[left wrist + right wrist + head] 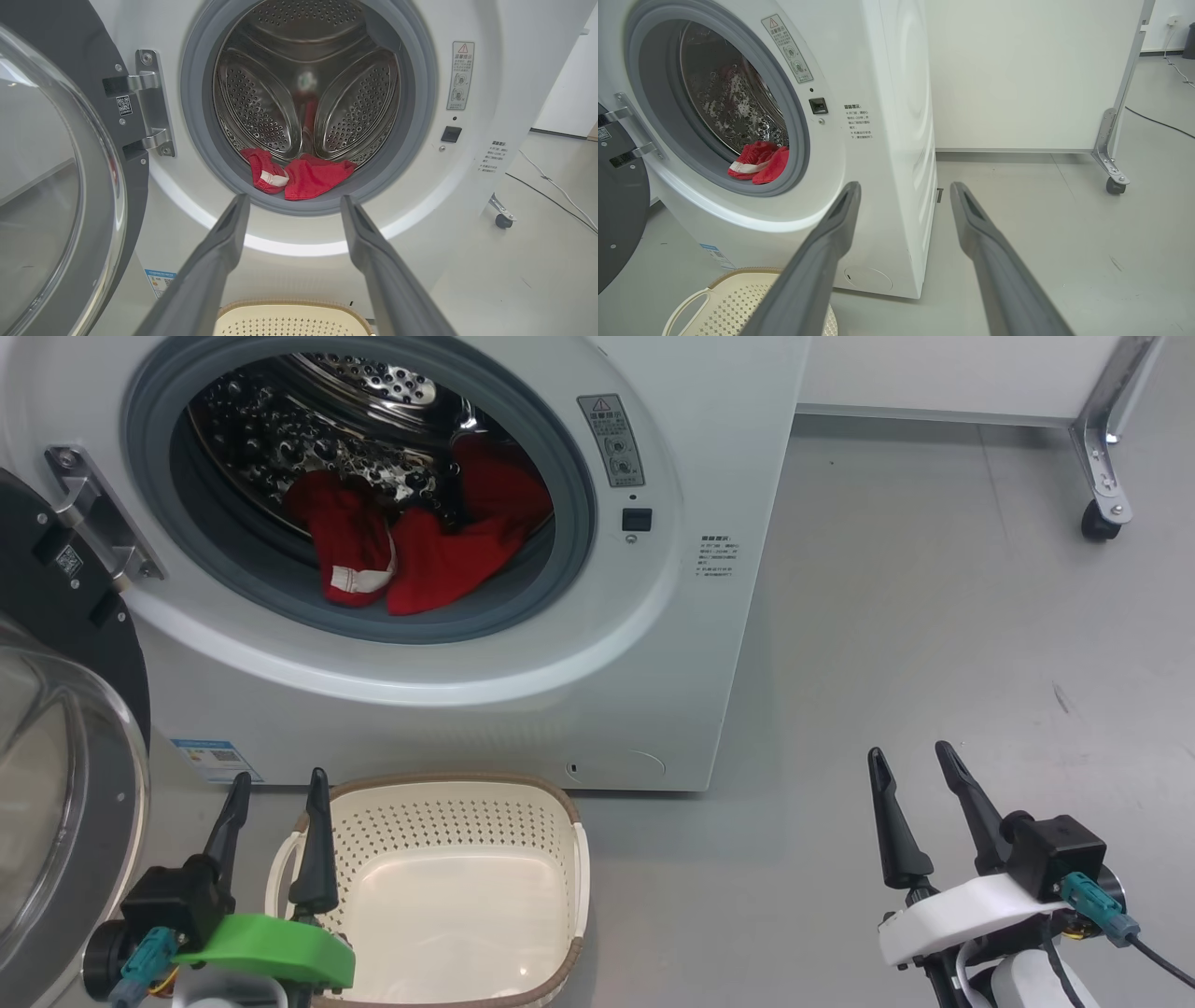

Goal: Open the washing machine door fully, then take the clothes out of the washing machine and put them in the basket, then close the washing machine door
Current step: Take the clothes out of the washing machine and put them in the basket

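The white washing machine [709, 448] stands with its door [65, 756] swung wide to the left, its glass bowl bulging toward me. Red clothes [411, 546] with a white trim patch lie at the front of the steel drum, also seen as red clothes [299, 175] and red clothes [759, 161]. The cream basket [448, 798] sits on the floor right below the mouth, with nothing in it. My left gripper [278, 786] is open beside the basket's left rim. My right gripper [913, 754] is open over bare floor, right of the machine. Neither holds anything.
A white partition panel on a metal caster foot [1103, 518] stands behind and right of the machine. Cables [1157, 122] trail on the floor further right. Grey floor [934, 644] stretches right of the machine.
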Available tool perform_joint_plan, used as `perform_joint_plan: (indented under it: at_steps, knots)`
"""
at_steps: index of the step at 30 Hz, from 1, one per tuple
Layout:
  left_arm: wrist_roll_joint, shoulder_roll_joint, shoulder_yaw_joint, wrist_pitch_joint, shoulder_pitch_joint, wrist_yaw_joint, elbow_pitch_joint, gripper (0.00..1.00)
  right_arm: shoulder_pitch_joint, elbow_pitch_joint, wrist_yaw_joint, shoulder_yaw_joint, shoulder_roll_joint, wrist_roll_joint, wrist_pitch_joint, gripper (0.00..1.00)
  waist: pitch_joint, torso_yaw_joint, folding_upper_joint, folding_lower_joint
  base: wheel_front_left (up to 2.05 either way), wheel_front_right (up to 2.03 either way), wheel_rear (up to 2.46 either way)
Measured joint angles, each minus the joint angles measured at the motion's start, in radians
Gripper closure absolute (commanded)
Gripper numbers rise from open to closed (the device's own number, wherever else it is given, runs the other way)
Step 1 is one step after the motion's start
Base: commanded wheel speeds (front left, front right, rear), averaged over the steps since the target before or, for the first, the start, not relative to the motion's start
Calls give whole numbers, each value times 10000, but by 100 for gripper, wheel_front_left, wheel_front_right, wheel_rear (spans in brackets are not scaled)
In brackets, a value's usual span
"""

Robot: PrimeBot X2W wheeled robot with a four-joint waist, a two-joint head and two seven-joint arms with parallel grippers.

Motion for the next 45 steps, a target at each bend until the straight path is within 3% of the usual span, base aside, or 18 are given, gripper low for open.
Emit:
perform_joint_plan:
  at_steps: [45]
  knots:
    - [127,-2,42,0,7,-54,148,0,0,6,0,25,21,0,-2,0,286,-61,0,0,8,-8,0]
